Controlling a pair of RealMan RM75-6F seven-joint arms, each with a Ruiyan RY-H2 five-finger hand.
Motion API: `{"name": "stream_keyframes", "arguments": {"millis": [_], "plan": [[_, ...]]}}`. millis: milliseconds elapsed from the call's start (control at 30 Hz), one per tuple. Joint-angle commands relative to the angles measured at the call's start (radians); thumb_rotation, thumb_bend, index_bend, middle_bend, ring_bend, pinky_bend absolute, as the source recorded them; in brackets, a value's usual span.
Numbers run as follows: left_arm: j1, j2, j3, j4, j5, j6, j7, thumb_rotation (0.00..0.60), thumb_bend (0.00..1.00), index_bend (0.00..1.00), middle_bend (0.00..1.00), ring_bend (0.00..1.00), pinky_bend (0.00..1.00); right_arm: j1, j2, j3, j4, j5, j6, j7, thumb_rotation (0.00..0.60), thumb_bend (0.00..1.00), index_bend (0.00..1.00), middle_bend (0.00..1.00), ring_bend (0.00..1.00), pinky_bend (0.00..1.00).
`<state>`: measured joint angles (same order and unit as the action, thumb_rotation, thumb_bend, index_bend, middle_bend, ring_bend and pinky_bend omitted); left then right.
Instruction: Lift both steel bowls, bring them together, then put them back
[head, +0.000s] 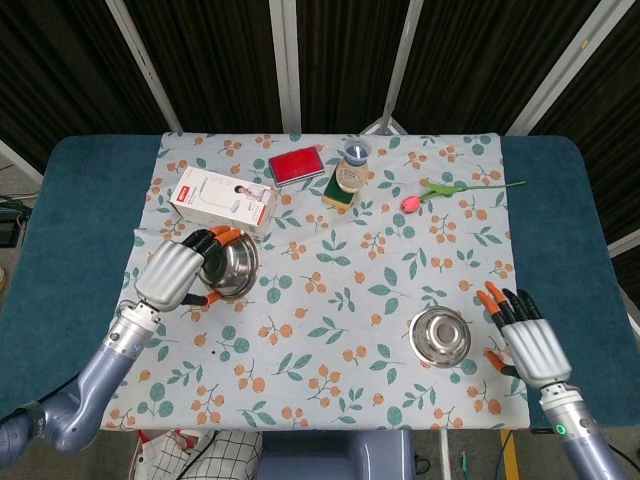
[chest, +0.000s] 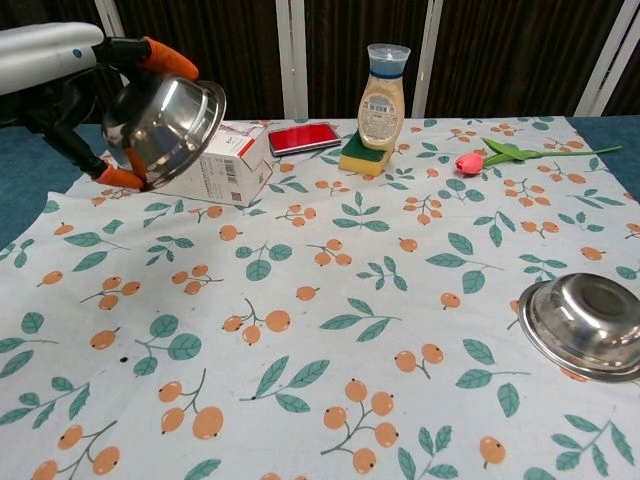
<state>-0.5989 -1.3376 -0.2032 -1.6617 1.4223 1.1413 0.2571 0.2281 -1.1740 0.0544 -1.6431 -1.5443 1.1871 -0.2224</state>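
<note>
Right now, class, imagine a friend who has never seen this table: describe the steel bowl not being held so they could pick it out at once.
Start at the floral tablecloth and go to its near right part. There a steel bowl sits on the cloth, just left of the right hand, which is spread and not gripping it. Unlike the other bowl, tilted in the left hand, this one rests level and alone.

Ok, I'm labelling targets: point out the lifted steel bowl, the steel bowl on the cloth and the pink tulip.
Lifted steel bowl (chest: 165, 118), chest view, outer wall.
Steel bowl on the cloth (head: 440, 335), head view, inside bottom.
Pink tulip (chest: 470, 162), chest view, bloom.
</note>
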Motion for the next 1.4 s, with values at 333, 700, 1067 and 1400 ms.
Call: {"name": "stream_keyframes", "arguments": {"millis": [333, 700, 1067, 1400], "plan": [[-0.040, -0.021, -0.008, 0.089, -0.051, -0.040, -0.007, 0.600, 0.38, 0.47, 0.60, 0.50, 0.72, 0.149, -0.115, 0.007, -0.099, 0.237, -0.221, -0.336, 0.600, 0.31, 0.00, 0.00, 0.00, 0.03], [-0.047, -0.027, 0.007, 0.109, -0.064, -0.043, 0.003, 0.600, 0.38, 0.47, 0.60, 0.50, 0.72, 0.164, -0.115, -0.029, -0.111, 0.301, -0.212, -0.391, 0.600, 0.31, 0.00, 0.00, 0.00, 0.03], [-0.058, -0.040, 0.017, 0.101, -0.073, -0.041, 0.041, 0.600, 0.38, 0.47, 0.60, 0.50, 0.72, 0.179, -0.087, -0.038, -0.101, 0.328, -0.208, -0.356, 0.600, 0.31, 0.00, 0.00, 0.01, 0.12], [-0.068, -0.057, 0.018, 0.110, -0.090, -0.043, 0.061, 0.600, 0.38, 0.47, 0.60, 0.50, 0.72, 0.202, -0.108, -0.059, -0.078, 0.326, -0.223, -0.348, 0.600, 0.31, 0.00, 0.00, 0.01, 0.12]]}}
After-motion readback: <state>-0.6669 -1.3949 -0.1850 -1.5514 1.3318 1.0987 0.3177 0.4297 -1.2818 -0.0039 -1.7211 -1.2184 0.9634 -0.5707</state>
